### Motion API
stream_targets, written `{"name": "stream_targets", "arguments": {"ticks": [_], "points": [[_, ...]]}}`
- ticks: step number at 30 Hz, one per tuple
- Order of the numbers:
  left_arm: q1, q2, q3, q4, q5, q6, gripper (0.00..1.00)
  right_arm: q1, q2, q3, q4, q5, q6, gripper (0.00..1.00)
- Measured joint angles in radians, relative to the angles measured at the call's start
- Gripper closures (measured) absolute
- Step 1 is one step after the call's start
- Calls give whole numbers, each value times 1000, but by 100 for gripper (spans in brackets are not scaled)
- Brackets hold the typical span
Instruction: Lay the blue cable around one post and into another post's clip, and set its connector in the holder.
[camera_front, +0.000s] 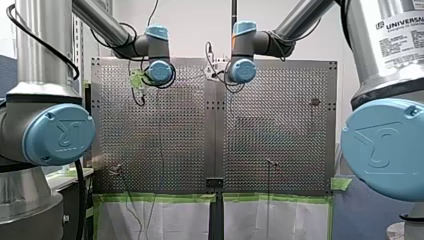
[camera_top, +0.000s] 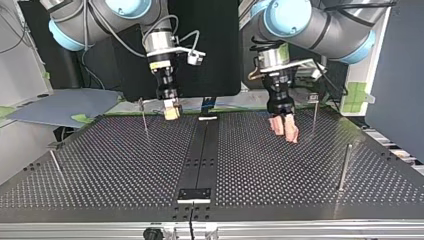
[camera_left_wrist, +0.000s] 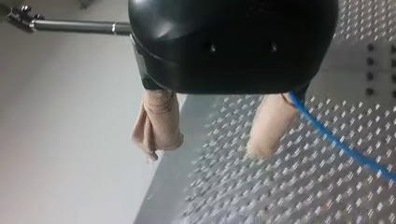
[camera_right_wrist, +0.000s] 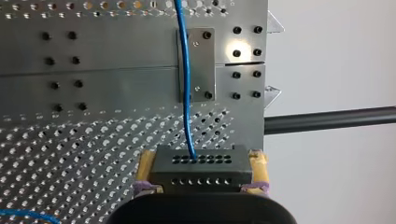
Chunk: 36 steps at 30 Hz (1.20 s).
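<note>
In the top view, a thin metal post (camera_top: 144, 117) stood just left of my right gripper (camera_top: 171, 111). Its yellow pads (camera_right_wrist: 258, 167) were clamped on a dark perforated connector block (camera_right_wrist: 201, 164). The thin blue cable (camera_right_wrist: 187, 93) ran from that block across a small screwed metal plate (camera_right_wrist: 203, 56). Further right, my left gripper (camera_top: 284, 127) held its beige padded fingers (camera_left_wrist: 158, 123) apart, low by the perforated table (camera_top: 280, 170). The cable passed just beside one finger, and a second post (camera_top: 314, 115) stood near.

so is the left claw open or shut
Open. In the left wrist view the left claw's two beige pads stand apart, nothing between them; the cable runs beside one pad.
</note>
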Motion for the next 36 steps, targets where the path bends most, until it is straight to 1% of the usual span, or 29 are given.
{"name": "stream_targets", "arguments": {"ticks": [3, 5, 11, 15, 19, 23, 28, 32, 34, 36], "points": [[24, 30, 3, -30, -18, 17, 0, -4, 6, -17, 7, -1, 0, 100], [44, 51, 6, -51, -13, 25, 0, -6, 10, -26, 10, -4, -1, 100], [96, 104, 35, -104, 29, 44, 0, -9, 19, -54, 18, -15, -4, 100], [129, 137, 53, -137, 62, 45, 0, -9, 22, -69, 17, -27, -10, 100], [167, 175, 64, -175, 100, 41, 0, -3, 24, -80, 15, -41, -16, 100], [205, 213, 70, -213, 135, 39, 0, 1, 25, -90, 15, -52, -27, 100], [252, 260, 75, -260, 151, 35, 0, 10, 27, -110, 15, -67, -32, 100], [283, 290, 82, -291, 157, 33, 0, 20, 27, -125, 13, -72, -32, 100], [300, 296, 86, -308, 166, 33, 0, 26, 28, -134, 9, -72, -31, 100], [316, 291, 91, -324, 175, 32, 0, 30, 28, -143, 6, -73, -30, 100]]}}
